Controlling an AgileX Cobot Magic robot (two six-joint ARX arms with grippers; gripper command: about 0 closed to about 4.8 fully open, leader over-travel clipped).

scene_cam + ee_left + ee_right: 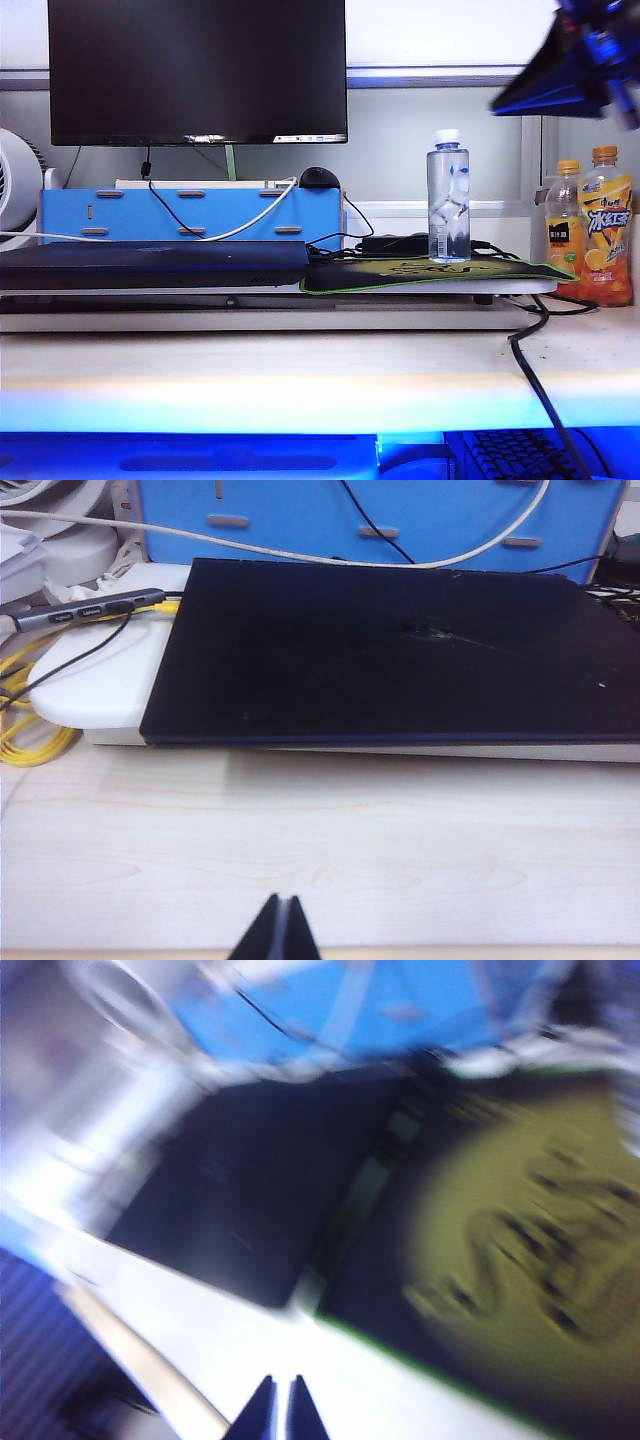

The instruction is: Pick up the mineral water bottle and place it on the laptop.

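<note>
Exterior view: a clear water bottle [448, 196] with a white cap is seen standing upright on a green-edged mouse mat [430, 273], right of a closed dark laptop [150, 264] on the raised white bench [300, 380]. Two orange drink bottles [592, 225] stand further right. The right gripper [279, 1410], blurred at the upper right corner, is shown by its wrist view with jaws pressed nearly together, empty. The left gripper [278, 932] is held low before the laptop [400, 650], jaws closed, empty.

Bright, even light; right wrist view motion-blurred.
</note>
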